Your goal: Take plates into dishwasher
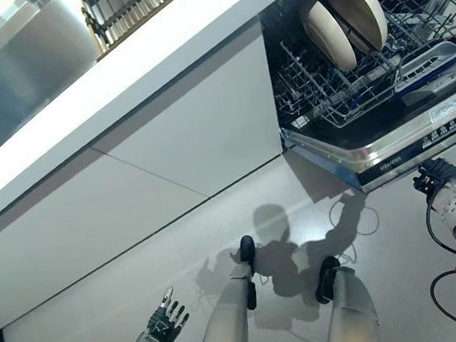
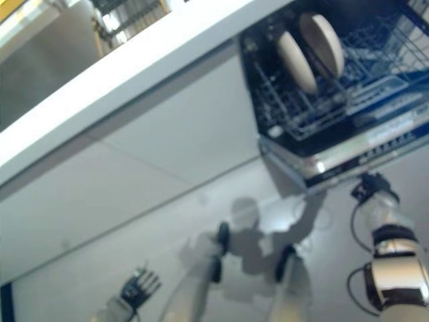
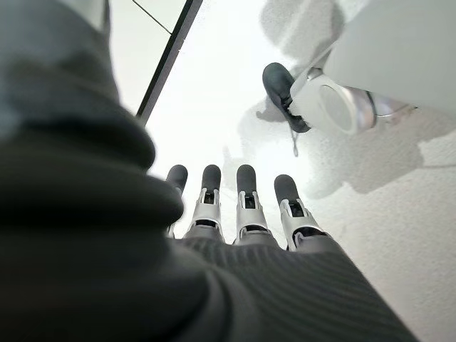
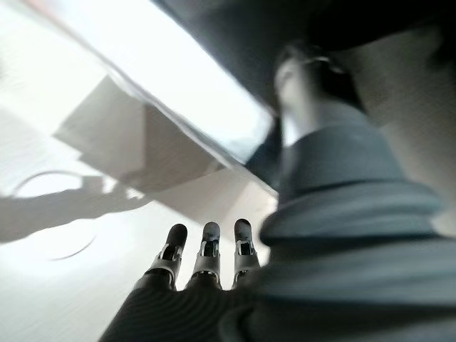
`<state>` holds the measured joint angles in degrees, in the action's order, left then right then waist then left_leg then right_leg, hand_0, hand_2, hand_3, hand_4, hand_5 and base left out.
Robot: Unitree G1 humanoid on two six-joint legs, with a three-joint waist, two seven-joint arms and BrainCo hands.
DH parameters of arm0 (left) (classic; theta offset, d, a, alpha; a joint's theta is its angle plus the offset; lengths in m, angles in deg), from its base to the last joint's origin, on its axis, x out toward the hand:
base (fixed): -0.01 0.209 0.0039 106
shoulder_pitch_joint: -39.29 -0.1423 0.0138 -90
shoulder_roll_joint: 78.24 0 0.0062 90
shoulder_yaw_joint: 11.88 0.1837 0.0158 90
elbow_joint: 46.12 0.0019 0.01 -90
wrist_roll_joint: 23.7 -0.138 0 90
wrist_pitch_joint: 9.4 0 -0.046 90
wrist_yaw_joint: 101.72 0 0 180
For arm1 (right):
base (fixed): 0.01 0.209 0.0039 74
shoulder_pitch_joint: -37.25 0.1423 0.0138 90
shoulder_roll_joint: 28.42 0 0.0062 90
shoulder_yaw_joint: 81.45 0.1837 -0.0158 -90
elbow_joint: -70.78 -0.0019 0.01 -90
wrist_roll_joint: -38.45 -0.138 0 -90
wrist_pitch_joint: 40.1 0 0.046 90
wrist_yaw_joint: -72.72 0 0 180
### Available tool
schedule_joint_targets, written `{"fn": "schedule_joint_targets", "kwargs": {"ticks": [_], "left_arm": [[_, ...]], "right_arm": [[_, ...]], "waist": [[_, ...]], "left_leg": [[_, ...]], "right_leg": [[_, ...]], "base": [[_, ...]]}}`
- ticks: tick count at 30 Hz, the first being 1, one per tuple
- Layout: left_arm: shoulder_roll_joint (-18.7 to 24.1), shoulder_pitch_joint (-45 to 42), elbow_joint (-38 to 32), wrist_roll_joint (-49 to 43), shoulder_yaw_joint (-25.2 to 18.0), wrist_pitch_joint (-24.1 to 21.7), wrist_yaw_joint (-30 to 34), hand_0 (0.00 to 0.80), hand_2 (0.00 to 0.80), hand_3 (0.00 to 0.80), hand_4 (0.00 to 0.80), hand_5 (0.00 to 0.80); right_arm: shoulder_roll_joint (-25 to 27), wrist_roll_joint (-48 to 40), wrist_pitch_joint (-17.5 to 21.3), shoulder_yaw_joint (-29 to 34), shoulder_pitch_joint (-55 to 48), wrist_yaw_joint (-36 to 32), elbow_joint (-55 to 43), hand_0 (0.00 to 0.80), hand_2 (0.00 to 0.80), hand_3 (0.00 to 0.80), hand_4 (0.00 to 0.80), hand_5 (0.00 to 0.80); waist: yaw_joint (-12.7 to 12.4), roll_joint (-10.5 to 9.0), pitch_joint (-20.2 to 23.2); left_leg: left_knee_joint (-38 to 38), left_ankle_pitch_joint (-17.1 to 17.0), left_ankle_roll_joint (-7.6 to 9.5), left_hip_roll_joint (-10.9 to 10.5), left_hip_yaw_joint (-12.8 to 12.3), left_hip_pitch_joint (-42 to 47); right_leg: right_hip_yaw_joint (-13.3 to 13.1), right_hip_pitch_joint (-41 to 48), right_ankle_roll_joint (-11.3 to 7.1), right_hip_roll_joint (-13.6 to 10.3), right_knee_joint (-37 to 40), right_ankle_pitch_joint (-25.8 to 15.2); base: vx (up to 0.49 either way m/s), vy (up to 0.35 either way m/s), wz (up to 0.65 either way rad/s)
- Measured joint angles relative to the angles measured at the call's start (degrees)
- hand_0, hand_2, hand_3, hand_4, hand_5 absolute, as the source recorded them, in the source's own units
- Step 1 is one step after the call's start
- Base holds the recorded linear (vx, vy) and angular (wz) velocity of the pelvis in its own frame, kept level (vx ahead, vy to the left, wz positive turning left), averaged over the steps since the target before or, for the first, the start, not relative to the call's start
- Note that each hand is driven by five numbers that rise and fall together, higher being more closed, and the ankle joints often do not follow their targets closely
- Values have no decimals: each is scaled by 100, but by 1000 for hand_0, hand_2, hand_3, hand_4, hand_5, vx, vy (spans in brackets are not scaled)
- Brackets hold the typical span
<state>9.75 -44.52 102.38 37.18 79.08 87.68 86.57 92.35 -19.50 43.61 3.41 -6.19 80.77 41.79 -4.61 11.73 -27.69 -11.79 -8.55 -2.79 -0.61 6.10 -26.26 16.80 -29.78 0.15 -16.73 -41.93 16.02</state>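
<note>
Two beige plates stand on edge side by side in the lower wire rack of the open dishwasher at the upper right. Neither hand holds a plate. My right hand hangs just below the front edge of the lowered dishwasher door; its fingers are straight and empty in the right wrist view. My left hand is low at the bottom left over the floor, with its fingers spread straight and nothing in them.
A white counter runs across the top, with a steel sink and a drying rack on it. Grey cabinet fronts stand left of the dishwasher. A blue-white cutlery tray lies in the wire rack.
</note>
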Motion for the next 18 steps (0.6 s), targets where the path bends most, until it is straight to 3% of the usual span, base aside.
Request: {"fn": "schedule_joint_targets", "kwargs": {"ticks": [13,18], "left_arm": [[19,-112,11,-395,-2,3,311,0,0,0,0,0],[109,-116,4,-398,3,-12,336,0,0,0,0,0]], "right_arm": [[-108,-113,250,117,1239,-270,-488,0,0,0,0,0],[-159,337,-23,64,1403,-176,-360,0,0,0,0,0]], "waist": [[-589,-13,-4],[-744,-171,-18]], "left_leg": [[-80,2,-3,-260,212,188],[-77,1,-4,-281,205,224]], "right_leg": [[350,570,-124,-227,-20,206],[436,737,-155,-240,17,262]], "base": [[61,1,25],[-25,-28,22]]}}
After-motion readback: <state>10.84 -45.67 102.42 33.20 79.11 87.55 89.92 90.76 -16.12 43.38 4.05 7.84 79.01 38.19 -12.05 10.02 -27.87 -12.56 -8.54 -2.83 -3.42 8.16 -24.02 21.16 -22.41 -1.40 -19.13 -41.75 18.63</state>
